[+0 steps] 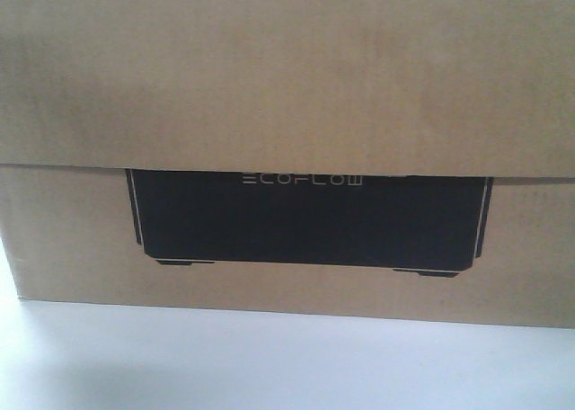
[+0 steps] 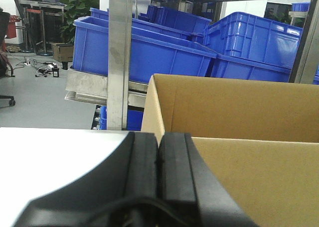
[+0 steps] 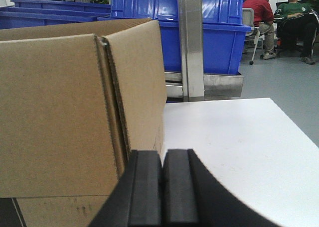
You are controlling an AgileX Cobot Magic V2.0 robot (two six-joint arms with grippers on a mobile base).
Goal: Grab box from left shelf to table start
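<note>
The brown cardboard box (image 1: 287, 77) fills the front view, its black "ECOFLOW" panel under an overhanging top flap, and it rests on the white table (image 1: 269, 365). In the left wrist view the box (image 2: 259, 172) lies just right of my left gripper (image 2: 158, 137), whose jaws are shut together and empty, at the box's left corner. In the right wrist view the box (image 3: 55, 112) lies left of my right gripper (image 3: 163, 155), also shut and empty, at its right corner. The table shows in both wrist views (image 2: 55, 157) (image 3: 234, 142). The shelf's steel post (image 2: 119, 57) (image 3: 192, 43) stands behind.
Blue plastic bins (image 2: 149, 53) (image 3: 209, 28) sit on the shelf behind the box. Two seated people (image 3: 279, 18) are at the far right on the grey floor. A chair, cables and a small carton (image 2: 62, 52) lie on the floor at far left.
</note>
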